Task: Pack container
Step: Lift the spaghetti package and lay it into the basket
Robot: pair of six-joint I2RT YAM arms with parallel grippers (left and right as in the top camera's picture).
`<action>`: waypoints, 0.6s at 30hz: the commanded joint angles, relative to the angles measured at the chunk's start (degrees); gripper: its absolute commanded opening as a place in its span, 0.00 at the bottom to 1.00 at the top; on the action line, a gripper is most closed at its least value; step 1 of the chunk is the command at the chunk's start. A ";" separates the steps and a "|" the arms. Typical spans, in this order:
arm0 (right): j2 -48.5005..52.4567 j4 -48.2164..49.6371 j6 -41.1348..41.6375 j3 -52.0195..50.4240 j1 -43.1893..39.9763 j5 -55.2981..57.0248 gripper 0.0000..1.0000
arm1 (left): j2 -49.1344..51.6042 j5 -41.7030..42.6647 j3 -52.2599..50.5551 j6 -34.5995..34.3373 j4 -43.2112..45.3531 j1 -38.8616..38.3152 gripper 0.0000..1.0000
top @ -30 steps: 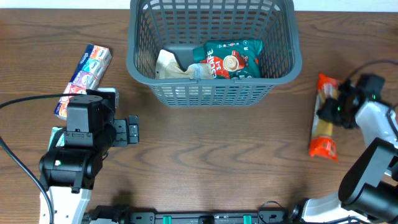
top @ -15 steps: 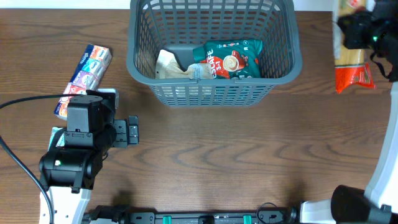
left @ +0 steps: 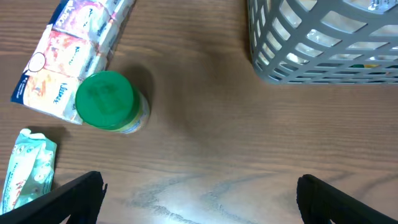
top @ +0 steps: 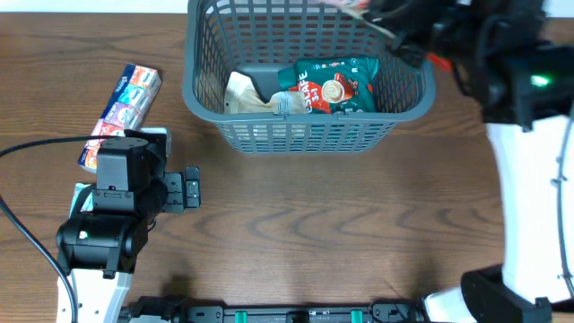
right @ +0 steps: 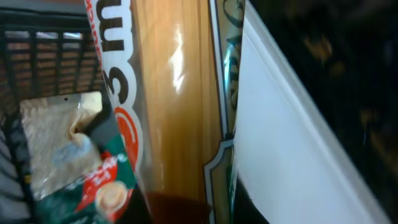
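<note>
- Brown wood table (top: 296, 224) carrying the container (top: 305, 135).
- Right gripper (top: 404, 27), clamped on spaghetti packet (right: 174, 93), has swung over container; release likely next.
- Left gripper (left: 200, 190) spread wide, empty.

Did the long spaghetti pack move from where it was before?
Yes. The spaghetti pack left the table right of the basket, going farther back and leftward; the right gripper now holds it over the basket's back right corner.
</note>
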 commanded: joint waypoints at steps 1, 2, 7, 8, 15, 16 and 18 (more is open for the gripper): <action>3.93 1.46 -5.22 1.95 3.34 -0.83 0.01 | -0.11 -0.68 1.18 -0.48 -0.15 -0.09 0.98; 5.33 1.33 -5.22 1.95 4.04 -0.83 0.01 | -0.11 -0.68 1.18 -0.48 -0.17 -0.09 0.98; 14.23 0.02 -5.22 1.92 7.08 -0.81 0.01 | -0.11 -0.68 1.18 -0.48 -0.15 -0.09 0.98; 15.82 -0.22 -5.22 1.92 7.34 -0.81 0.01 | -0.11 -0.68 1.18 -0.48 -0.15 -0.09 0.99; 26.14 -4.24 -5.20 1.90 7.58 -0.55 0.01 | -0.11 -0.68 1.18 -0.48 -0.15 -0.09 0.98; 27.50 -5.57 -5.20 1.90 7.56 -0.07 0.01 | -0.09 -0.68 1.18 -0.48 -0.13 -0.09 0.98; 29.31 -7.91 -5.22 1.90 7.58 0.55 0.01 | -0.09 -0.68 1.18 -0.48 -0.13 -0.09 0.99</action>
